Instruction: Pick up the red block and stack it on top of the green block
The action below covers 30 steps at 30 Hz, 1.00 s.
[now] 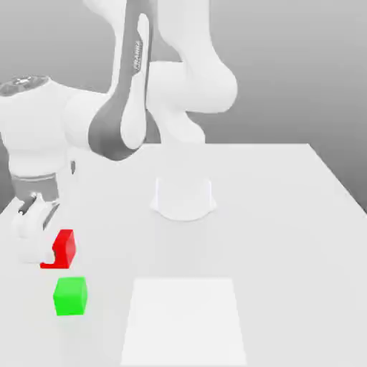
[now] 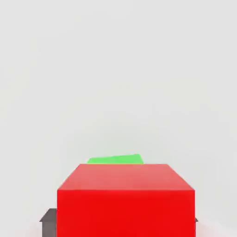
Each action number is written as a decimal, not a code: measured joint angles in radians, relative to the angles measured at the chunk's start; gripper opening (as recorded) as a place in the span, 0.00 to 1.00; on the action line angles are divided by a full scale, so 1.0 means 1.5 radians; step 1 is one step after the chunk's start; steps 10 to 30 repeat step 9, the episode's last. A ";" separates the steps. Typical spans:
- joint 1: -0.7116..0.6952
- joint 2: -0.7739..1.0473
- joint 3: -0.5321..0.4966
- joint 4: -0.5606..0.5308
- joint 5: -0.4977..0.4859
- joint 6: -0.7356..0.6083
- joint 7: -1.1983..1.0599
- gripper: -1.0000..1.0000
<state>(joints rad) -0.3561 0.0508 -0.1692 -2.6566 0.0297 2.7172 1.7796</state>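
Holding the red block (image 1: 64,249) tight, the white robot hand (image 1: 36,240) is at the exterior view's left. Its two fingers are clamped on the block's sides, open just as wide as the block. The red block sits between them. Next, a bit nearer the front, the green block (image 1: 70,296) sits on the white desk (image 1: 279,236), apart from the hand.
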 joint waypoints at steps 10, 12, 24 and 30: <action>-0.011 0.082 0.016 0.000 0.037 0.077 -0.026 1.00; -0.011 0.082 0.016 0.000 0.037 0.077 -0.026 1.00; -0.011 0.082 0.016 0.000 0.037 0.077 -0.026 1.00; -0.011 0.082 0.016 0.000 0.037 0.077 -0.026 1.00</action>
